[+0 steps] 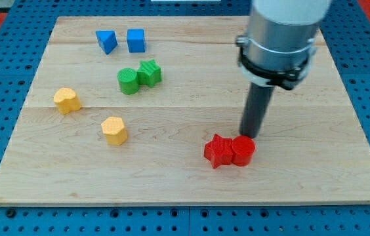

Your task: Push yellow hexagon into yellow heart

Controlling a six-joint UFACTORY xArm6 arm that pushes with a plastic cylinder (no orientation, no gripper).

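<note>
The yellow hexagon (pixel 114 130) lies left of the board's middle, toward the view's bottom. The yellow heart (pixel 67 99) lies up and to the left of it, with a gap between them. My tip (pixel 248 136) stands far to the right of both yellow blocks, just behind the red cylinder (pixel 243 150) and close to touching it.
A red star (pixel 219 151) touches the red cylinder's left side. A green cylinder (pixel 128 80) and a green star (pixel 149 72) sit together above the hexagon. A blue triangle (pixel 106 40) and a blue cube (pixel 136 40) lie near the wooden board's (pixel 191 183) top edge.
</note>
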